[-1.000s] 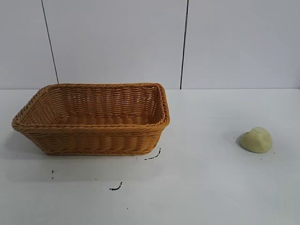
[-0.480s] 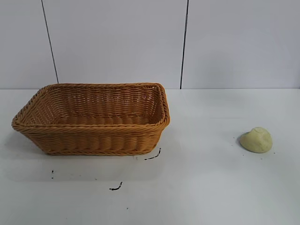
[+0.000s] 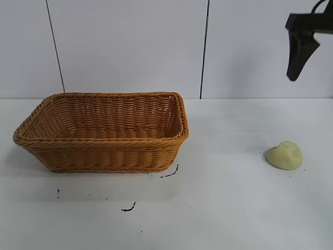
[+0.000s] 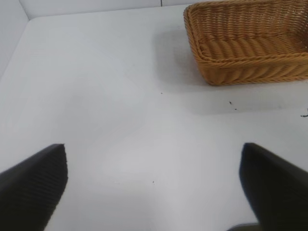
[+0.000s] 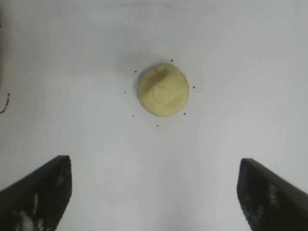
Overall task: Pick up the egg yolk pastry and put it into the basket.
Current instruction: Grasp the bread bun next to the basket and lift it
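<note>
The big woven basket (image 3: 104, 130) sits at about 9 o'clock on the smooth white worktop (image 3: 223, 208); it is orange-brown, box-shaped, with slanted sides and a braided rim. A few little black marks (image 3: 128, 208) dot the worktop by it. The left claw (image 4: 154, 187) is spread wide over bare worktop near the basket. At 3 o'clock, well apart, lies the egg yolk pastry (image 3: 284, 155), a round, pale yellow, smooth lump. The right claw (image 5: 154, 192) hangs high above it, wide open, holding nothing.
</note>
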Available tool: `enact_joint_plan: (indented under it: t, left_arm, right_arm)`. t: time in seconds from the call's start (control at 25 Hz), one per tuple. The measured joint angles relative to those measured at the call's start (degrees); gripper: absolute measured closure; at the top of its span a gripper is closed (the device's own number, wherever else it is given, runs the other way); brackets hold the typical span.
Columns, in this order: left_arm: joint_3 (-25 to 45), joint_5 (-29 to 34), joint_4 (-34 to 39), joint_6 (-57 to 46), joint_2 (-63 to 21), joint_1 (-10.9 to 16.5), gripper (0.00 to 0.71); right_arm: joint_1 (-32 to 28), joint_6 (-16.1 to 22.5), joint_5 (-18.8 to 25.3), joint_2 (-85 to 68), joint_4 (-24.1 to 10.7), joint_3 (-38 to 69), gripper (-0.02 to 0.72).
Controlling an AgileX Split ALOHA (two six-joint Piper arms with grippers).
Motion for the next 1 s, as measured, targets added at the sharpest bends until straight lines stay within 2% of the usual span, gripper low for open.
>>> enact_joint_plan:
  t: [0.44,0.76,1.0]
  left_arm:
    - [0.00,0.00,0.00,0.00,0.00,0.00,0.014]
    - [0.00,0.00,0.00,0.00,0.00,0.00,0.014]
    - [0.00,0.00,0.00,0.00,0.00,0.00,0.014]
  right_arm:
    - [0.00,-0.05,-8.62,16.21,0.00,-0.41,0.036]
    - [0.00,-0.05,-12.28,18.43,0.00,-0.59,0.036]
    - [0.00,-0.05,-12.80,19.82,0.63,-0.59,0.041]
